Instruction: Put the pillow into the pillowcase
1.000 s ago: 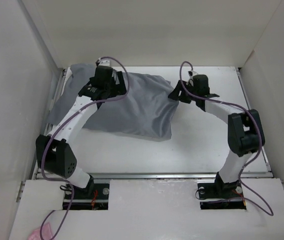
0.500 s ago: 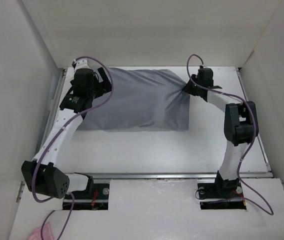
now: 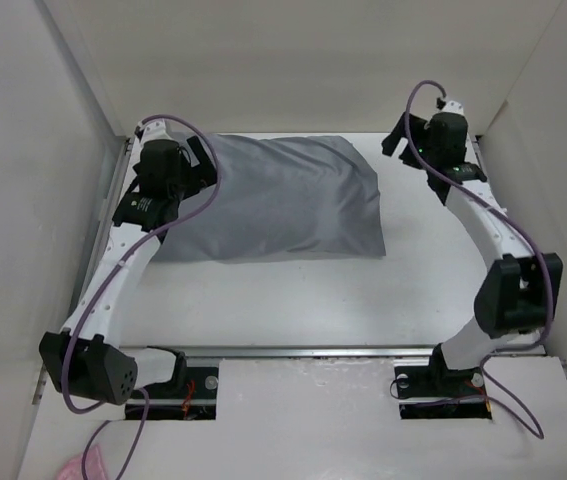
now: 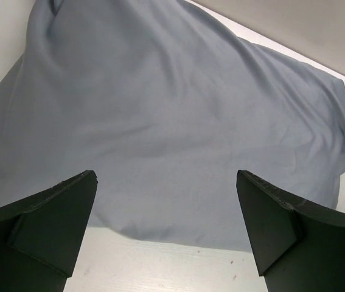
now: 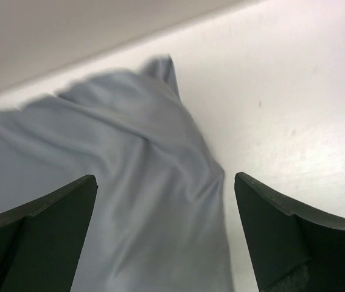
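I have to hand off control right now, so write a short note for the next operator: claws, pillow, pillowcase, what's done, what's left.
Left claw: open, empty, over the left end of the pillowcase.
Right claw: open, empty, by the pillowcase's far right corner, not touching the cloth.
The pillowcase lies plump and rounded on the table.
Pillow: no white shows in any view, so it is likely inside.
Done: stuffing, apparently.
Left: confirm that nothing sticks out; I cannot tell which end is open.
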